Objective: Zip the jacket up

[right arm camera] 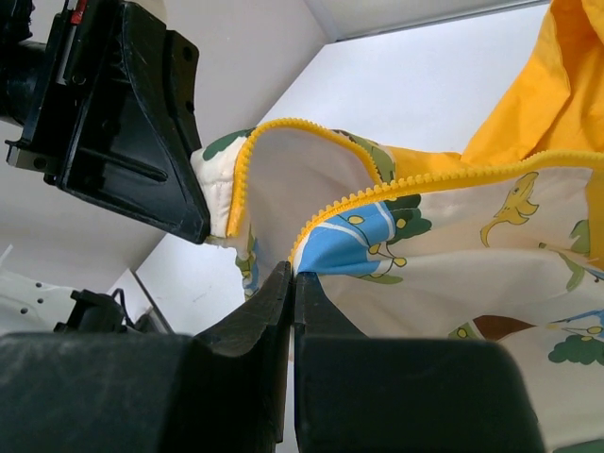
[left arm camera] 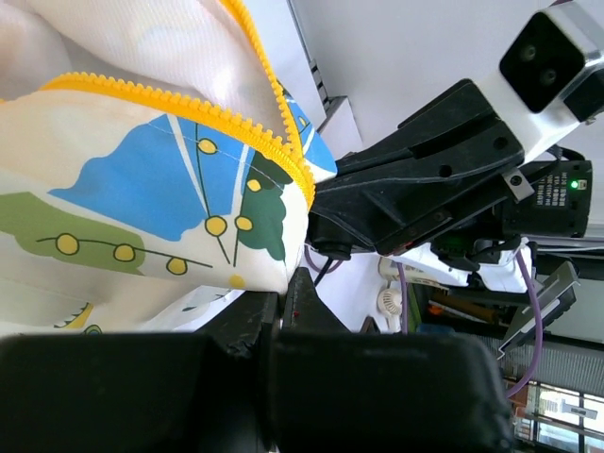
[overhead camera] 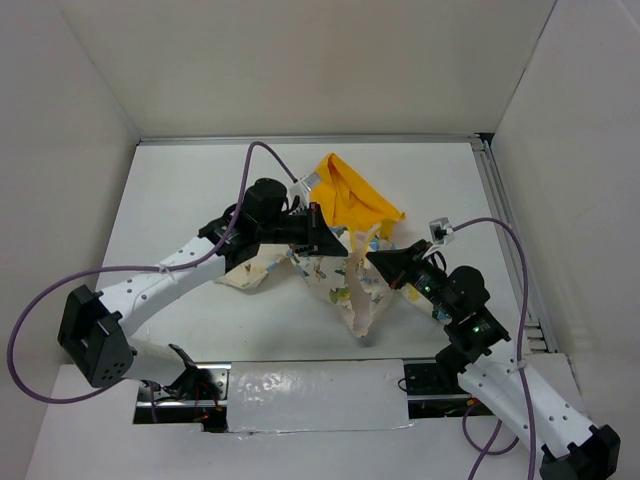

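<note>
The left pincer [overhead camera: 333,240] is squeezing the jacket [overhead camera: 345,295] tight. At its three o'clock, the right pincer [overhead camera: 376,258] is pinching the cloth by the yellow zipper [right arm camera: 415,184].

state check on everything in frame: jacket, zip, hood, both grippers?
jacket: bunched up, front open, pinched by both grippers
zipper: unzipped, toothed edges apart
hood: crumpled, not held
left gripper: shut on jacket edge
right gripper: shut on jacket edge beside the zipper
</note>
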`<state>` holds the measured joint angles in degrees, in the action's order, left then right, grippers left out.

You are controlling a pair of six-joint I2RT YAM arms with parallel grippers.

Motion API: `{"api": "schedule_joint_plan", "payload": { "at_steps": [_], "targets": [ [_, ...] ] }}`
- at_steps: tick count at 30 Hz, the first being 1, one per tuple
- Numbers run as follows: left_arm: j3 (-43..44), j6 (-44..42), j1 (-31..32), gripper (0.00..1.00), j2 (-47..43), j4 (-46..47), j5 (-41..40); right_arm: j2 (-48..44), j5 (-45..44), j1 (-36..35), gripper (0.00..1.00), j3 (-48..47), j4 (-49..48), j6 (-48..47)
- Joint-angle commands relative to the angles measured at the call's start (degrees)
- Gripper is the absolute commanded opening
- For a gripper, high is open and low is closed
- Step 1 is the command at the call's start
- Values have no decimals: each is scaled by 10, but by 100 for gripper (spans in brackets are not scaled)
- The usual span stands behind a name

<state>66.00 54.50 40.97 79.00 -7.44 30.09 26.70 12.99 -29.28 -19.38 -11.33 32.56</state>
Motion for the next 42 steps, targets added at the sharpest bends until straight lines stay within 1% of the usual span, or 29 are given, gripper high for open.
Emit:
{"api": "schedule_joint_plan", "payload": {
  "at_steps": [1, 17, 25, 42],
  "targets": [
    [-1, 11, -2, 0, -20, 28, -1, -5, 12, -5, 0, -3, -27, 5],
    [-3, 14, -2, 0, 5, 35, 21, 17, 20, -5, 0, -13, -86, 22],
    [-3, 14, -2, 0, 10, 28, 10, 12, 15, -7, 0, -18, -83, 22],
    [-6, 10, -2, 0, 17, 27, 16, 6, -1, -5, 0, -22, -86, 26]
  ]
}}
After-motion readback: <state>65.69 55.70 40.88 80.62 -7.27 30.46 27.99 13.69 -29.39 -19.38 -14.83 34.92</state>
